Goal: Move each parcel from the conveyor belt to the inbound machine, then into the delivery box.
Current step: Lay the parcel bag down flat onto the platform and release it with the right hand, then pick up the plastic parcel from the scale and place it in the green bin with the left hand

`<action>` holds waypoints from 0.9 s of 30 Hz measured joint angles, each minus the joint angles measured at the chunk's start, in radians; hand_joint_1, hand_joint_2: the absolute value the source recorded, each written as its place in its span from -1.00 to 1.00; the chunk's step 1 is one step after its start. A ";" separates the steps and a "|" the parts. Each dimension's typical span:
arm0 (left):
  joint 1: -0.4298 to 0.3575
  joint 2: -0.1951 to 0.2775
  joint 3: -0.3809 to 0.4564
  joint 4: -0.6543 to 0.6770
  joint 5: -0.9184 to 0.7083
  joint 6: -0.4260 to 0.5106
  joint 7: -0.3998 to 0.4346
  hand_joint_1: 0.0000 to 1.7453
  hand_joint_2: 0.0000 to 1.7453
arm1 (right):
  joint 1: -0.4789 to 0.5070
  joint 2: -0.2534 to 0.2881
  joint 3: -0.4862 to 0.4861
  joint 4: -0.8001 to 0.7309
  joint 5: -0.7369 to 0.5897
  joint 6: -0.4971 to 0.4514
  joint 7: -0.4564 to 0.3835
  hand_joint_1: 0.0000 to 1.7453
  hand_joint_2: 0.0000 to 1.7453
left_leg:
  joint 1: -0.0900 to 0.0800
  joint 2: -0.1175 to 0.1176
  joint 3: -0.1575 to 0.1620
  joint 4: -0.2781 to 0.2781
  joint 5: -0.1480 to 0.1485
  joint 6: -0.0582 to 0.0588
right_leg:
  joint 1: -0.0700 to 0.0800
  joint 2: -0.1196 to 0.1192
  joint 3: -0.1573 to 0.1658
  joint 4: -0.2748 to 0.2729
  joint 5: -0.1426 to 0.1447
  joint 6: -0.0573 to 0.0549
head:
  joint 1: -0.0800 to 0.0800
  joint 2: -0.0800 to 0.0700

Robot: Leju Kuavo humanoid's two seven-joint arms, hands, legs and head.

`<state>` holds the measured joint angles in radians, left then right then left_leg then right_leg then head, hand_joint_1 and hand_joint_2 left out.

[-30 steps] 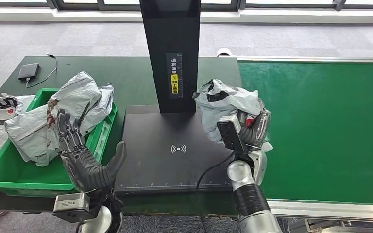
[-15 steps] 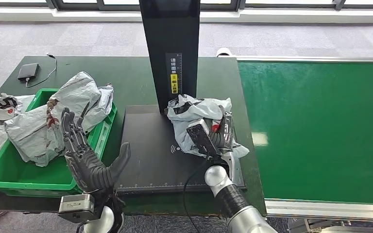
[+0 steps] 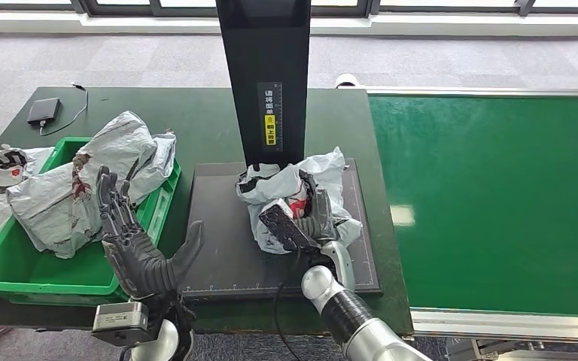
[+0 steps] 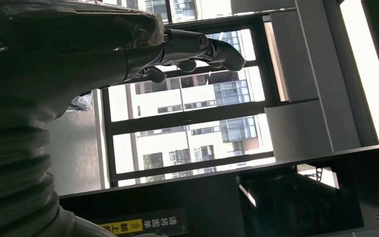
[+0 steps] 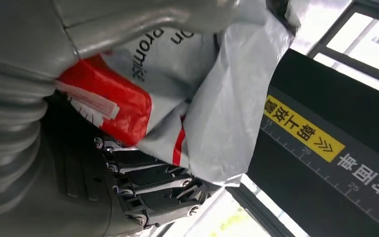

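since a second ago my right hand [image 3: 306, 222] has carried the grey parcel [image 3: 293, 197] left off the green conveyor belt [image 3: 489, 195] onto the inbound machine [image 3: 218, 248], fingers now opening to release it so it sits under the black scanner column [image 3: 265, 75]. my left hand [image 3: 132, 241] waits at the machine's near left corner, fingers spread and holding nothing, beside the green delivery box [image 3: 15, 274], already holding parcels.
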<state>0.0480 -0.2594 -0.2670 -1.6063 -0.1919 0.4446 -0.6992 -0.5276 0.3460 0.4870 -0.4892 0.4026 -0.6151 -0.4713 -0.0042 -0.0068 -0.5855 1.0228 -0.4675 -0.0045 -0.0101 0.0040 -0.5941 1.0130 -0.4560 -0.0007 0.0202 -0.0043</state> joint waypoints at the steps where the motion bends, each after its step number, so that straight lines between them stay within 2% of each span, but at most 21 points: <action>1: 0.000 0.000 0.000 -0.001 -0.003 0.002 0.000 -1.00 1.00 | -0.001 0.000 0.009 0.003 -0.013 0.000 0.000 -1.00 1.00 | 0.000 0.000 0.000 0.000 0.000 0.000 | 0.000 0.000 0.000 0.000 0.000 0.000 | 0.000 0.000; 4: 0.002 0.000 0.000 -0.004 -0.014 0.012 0.000 -1.00 1.00 | -0.003 0.000 0.033 0.008 -0.065 0.002 -0.021 -1.00 1.00 | 0.000 0.000 0.000 0.000 0.000 0.000 | 0.000 0.000 0.000 0.000 0.000 0.000 | 0.000 0.000; 8: 0.016 0.000 0.000 -0.018 -0.017 0.026 0.000 -1.00 1.00 | -0.005 0.000 0.040 0.009 -0.141 0.007 -0.099 -1.00 -1.00 | 0.000 0.000 0.000 0.000 0.000 0.000 | 0.000 0.000 0.000 0.000 0.000 0.000 | 0.000 0.000; 12: 0.034 0.000 0.000 -0.032 -0.018 0.032 0.000 -1.00 1.00 | 0.001 0.000 0.030 -0.031 -0.164 -0.011 -0.199 -1.00 -1.00 | 0.000 0.000 0.000 0.000 0.000 0.000 | 0.000 0.000 0.000 0.000 0.000 0.000 | 0.000 0.000; 19: 0.063 0.000 0.000 -0.049 -0.027 0.032 0.000 -1.00 1.00 | 0.067 -0.002 -0.065 -0.259 -0.043 0.005 -0.188 -1.00 -1.00 | 0.000 0.000 0.000 0.000 0.000 0.000 | 0.000 0.000 -0.001 0.000 0.000 0.000 | 0.000 0.000; 23: 0.072 0.000 0.000 -0.052 -0.032 0.022 0.000 -1.00 1.00 | 0.132 -0.007 -0.127 -0.417 0.012 0.053 -0.158 -1.00 1.00 | 0.000 0.000 0.000 0.000 0.000 0.000 | 0.000 0.000 -0.001 0.000 0.000 0.000 | 0.000 0.000; 27: 0.073 -0.001 0.002 -0.052 -0.046 0.001 0.000 -1.00 1.00 | 0.178 -0.019 -0.185 -0.547 0.076 0.123 -0.099 -1.00 1.00 | 0.000 0.001 0.000 0.000 0.000 0.000 | 0.000 0.000 -0.001 0.000 0.000 0.000 | 0.000 0.000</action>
<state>0.1212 -0.2600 -0.2652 -1.6583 -0.2379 0.4459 -0.6992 -0.3492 0.3272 0.3018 -1.0359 0.4787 -0.4921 -0.5701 -0.0043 -0.0061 -0.5854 1.0230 -0.4676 -0.0045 -0.0101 0.0043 -0.5951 1.0127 -0.4560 -0.0007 0.0202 -0.0043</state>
